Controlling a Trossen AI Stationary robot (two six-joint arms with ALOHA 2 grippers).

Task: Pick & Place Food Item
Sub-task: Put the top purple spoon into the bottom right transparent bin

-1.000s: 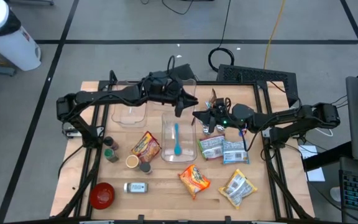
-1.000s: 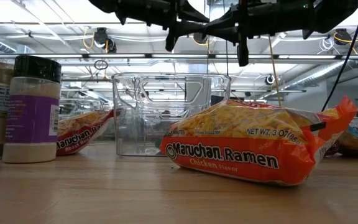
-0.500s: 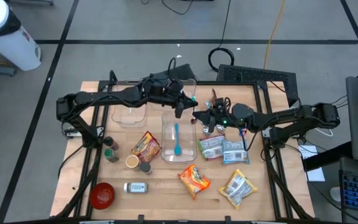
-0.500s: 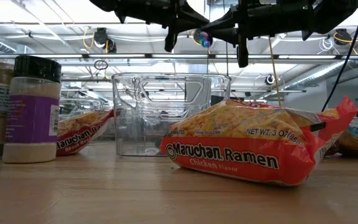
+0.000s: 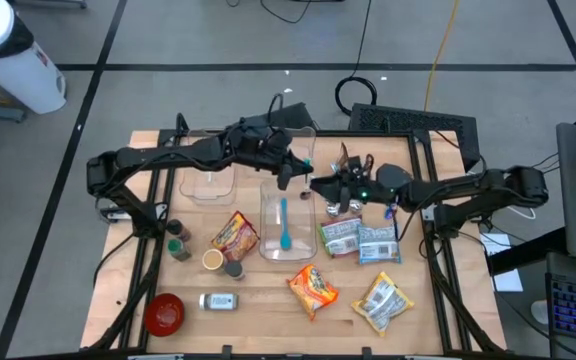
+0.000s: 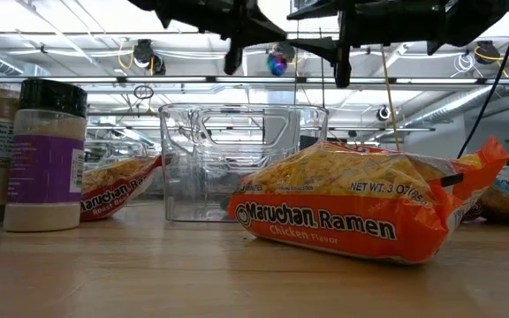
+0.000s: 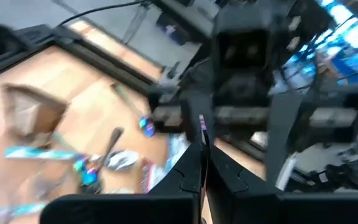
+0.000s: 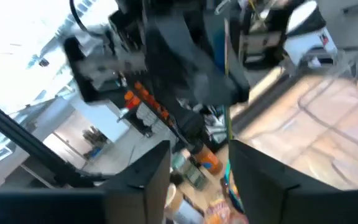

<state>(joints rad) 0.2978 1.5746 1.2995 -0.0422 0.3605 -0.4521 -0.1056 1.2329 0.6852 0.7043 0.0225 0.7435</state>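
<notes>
Left claw (image 5: 286, 172) hangs above the far end of the clear plastic bin (image 5: 284, 222), its dark fingers pressed together in the left wrist view with a thin sliver of something between them that cannot be made out. Right claw (image 5: 318, 185) hovers just beside it, over the bin's far right corner, fingers spread apart with only a thin strip showing in the gap. A small iridescent spoon shows in the air between the two claws in the low view; whether either one grips it cannot be told. On the pale wooden surface (image 5: 268, 300) the bin holds a teal spoon (image 5: 284, 225). An orange, crinkled ramen packet (image 5: 313, 288) lies near the front, another (image 5: 234, 235) just left of the bin, and glossy foil pouches (image 5: 359, 238) lie to the right. Small spice jars (image 5: 177, 240) and a red bowl (image 5: 164, 313) sit on the left side. A second clear container (image 5: 208, 180) stands at the back left. Beyond, grey floor with dark lines, coiled cables (image 5: 361, 90) and a white bin (image 5: 13, 55); ceiling lights glare in the low view.
</notes>
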